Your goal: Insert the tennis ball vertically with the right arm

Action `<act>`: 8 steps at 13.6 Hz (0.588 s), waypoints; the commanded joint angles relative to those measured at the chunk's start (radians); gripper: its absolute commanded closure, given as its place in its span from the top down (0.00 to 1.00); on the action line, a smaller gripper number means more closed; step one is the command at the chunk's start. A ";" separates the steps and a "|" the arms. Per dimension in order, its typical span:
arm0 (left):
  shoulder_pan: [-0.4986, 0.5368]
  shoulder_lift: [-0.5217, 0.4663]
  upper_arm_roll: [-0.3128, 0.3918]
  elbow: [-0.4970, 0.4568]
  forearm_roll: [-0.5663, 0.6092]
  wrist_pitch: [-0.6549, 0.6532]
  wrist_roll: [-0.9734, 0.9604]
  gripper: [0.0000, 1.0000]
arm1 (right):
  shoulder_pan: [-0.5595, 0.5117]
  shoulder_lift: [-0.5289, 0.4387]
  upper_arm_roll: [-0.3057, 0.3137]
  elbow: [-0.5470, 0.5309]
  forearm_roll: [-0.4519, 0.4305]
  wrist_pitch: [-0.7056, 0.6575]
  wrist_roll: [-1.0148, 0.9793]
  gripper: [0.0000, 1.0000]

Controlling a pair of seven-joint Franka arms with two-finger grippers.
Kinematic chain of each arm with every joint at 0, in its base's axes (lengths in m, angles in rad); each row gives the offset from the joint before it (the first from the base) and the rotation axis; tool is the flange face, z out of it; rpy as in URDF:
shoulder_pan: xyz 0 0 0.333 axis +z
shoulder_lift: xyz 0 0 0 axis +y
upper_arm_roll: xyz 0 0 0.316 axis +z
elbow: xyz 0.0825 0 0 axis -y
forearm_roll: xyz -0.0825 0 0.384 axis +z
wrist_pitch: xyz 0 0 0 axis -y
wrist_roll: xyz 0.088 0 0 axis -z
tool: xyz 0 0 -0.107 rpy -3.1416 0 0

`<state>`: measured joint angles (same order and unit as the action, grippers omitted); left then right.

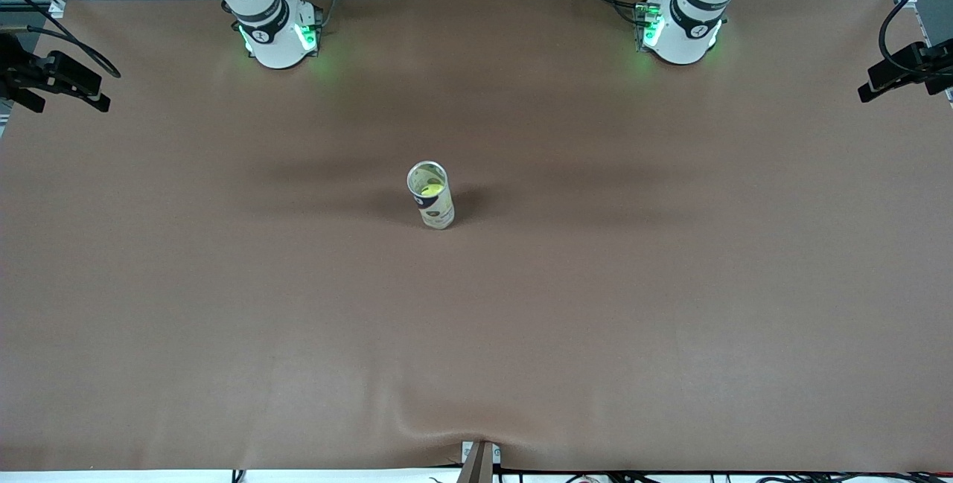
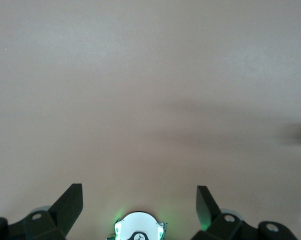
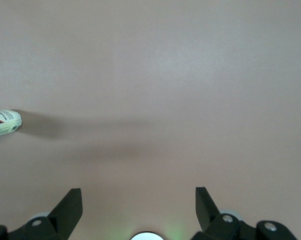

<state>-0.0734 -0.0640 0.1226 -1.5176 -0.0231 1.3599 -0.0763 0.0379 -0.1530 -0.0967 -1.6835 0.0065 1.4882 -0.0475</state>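
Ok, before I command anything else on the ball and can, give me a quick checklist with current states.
1. Tennis ball inside the can: ok, yellow shows through the open top.
2. Can upright on the table: ok, standing mid-table.
3. Right gripper open and holding nothing: ok, fingers spread over bare table.
4. Left gripper open and holding nothing: ok, this arm waits.
5. Both grippers away from the can: ok, both appear at the side edges of the front view.
6. Ball fully seated at the bottom: cannot tell.

Both grippers lie at the side edges of the front view; the can [image 3: 4, 123] is edge-cropped
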 commanded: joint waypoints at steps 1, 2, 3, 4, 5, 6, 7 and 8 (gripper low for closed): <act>-0.003 -0.017 -0.005 -0.010 0.017 0.019 0.024 1.00 | -0.009 -0.034 0.011 -0.050 -0.003 0.014 -0.012 1.00; -0.002 -0.017 -0.003 -0.010 0.018 0.022 0.094 1.00 | -0.009 -0.034 0.011 -0.050 -0.003 0.014 -0.012 1.00; -0.003 -0.016 -0.003 -0.010 0.018 0.036 0.146 1.00 | -0.007 -0.034 0.011 -0.050 -0.003 0.014 -0.012 1.00; -0.003 -0.016 -0.003 -0.012 0.017 0.036 0.145 1.00 | -0.007 -0.034 0.012 -0.050 -0.003 0.012 -0.012 1.00; -0.003 -0.016 -0.003 -0.012 0.017 0.036 0.145 1.00 | -0.007 -0.034 0.014 -0.050 -0.003 0.012 -0.012 1.00; -0.002 -0.013 -0.003 -0.010 0.017 0.036 0.144 1.00 | -0.007 -0.034 0.012 -0.050 -0.003 0.014 -0.012 1.00; -0.003 -0.008 -0.003 -0.009 0.017 0.033 0.141 1.00 | -0.009 -0.034 0.012 -0.050 -0.003 0.015 -0.012 1.00; -0.005 -0.005 -0.003 -0.006 0.018 0.033 0.126 1.00 | -0.009 -0.033 0.012 -0.050 -0.003 0.017 -0.012 1.00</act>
<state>-0.0739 -0.0638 0.1212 -1.5184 -0.0215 1.3832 0.0540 0.0380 -0.1529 -0.0927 -1.6998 0.0065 1.4883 -0.0481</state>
